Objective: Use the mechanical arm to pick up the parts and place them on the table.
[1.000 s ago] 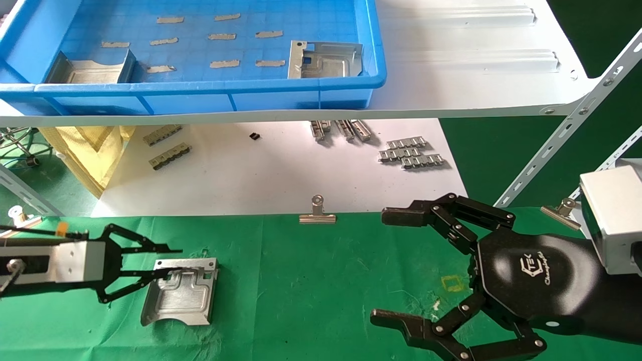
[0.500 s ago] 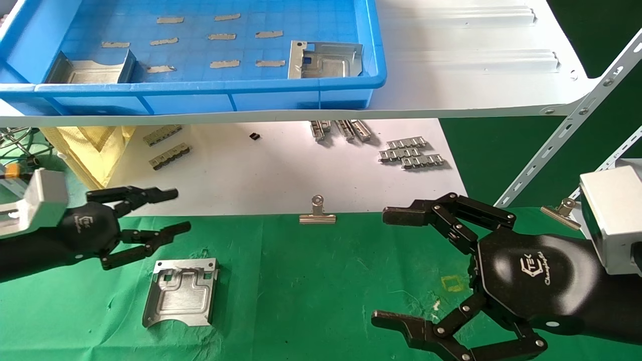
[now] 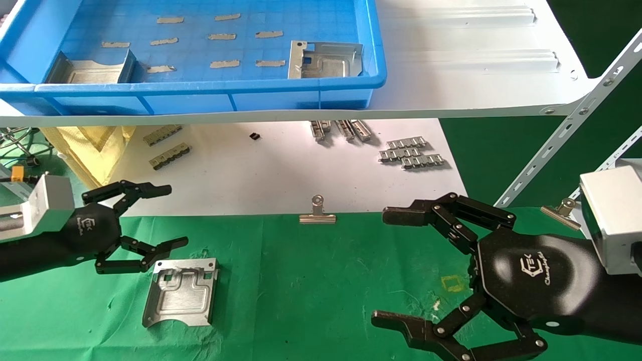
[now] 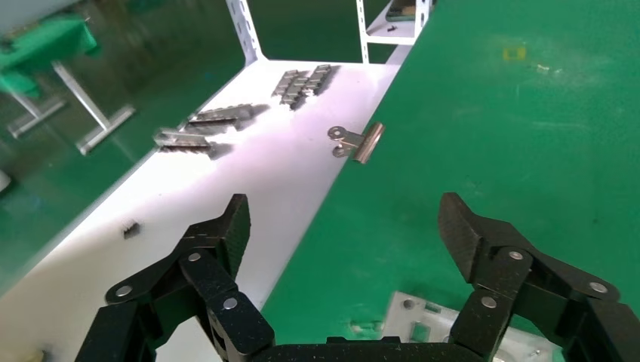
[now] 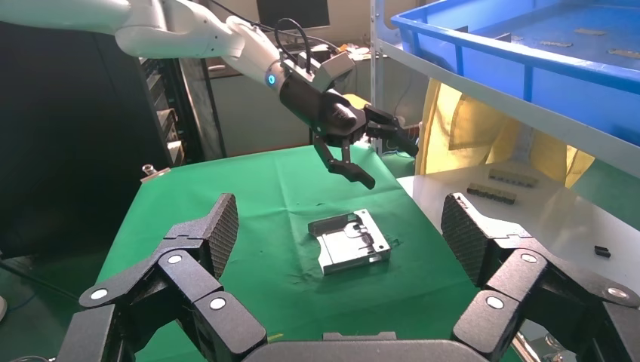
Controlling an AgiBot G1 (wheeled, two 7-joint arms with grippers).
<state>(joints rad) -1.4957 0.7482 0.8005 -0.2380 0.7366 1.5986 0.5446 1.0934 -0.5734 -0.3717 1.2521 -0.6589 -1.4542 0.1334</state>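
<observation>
One silver stamped part [image 3: 180, 291] lies flat on the green table [image 3: 311, 281] at the front left. My left gripper [image 3: 176, 216], a black hand, is open and empty just above the part's far left corner, not touching it. In the left wrist view the gripper [image 4: 343, 226] is spread wide and the part's corner [image 4: 423, 324] shows below it. My right gripper [image 3: 387, 268] is open and empty over the table's right side. The right wrist view shows my right gripper [image 5: 340, 226], the part [image 5: 351, 241] and the left gripper [image 5: 386, 160]. Two more parts [image 3: 326, 59] [image 3: 90, 70] lie in the blue tray [image 3: 200, 90].
The blue tray stands on the white shelf [image 3: 476, 75] above the back. A white sheet [image 3: 281, 170] behind the cloth holds small toothed strips [image 3: 411, 153]. Binder clips [image 3: 317, 213] [image 3: 562, 210] pin the cloth's far edge. A slanted shelf strut [image 3: 562, 145] rises at the right.
The left gripper has let go of the part's far edge, lifted off, rolled over and stayed open beside it. The part now lies free on the cloth. The right arm has not moved.
</observation>
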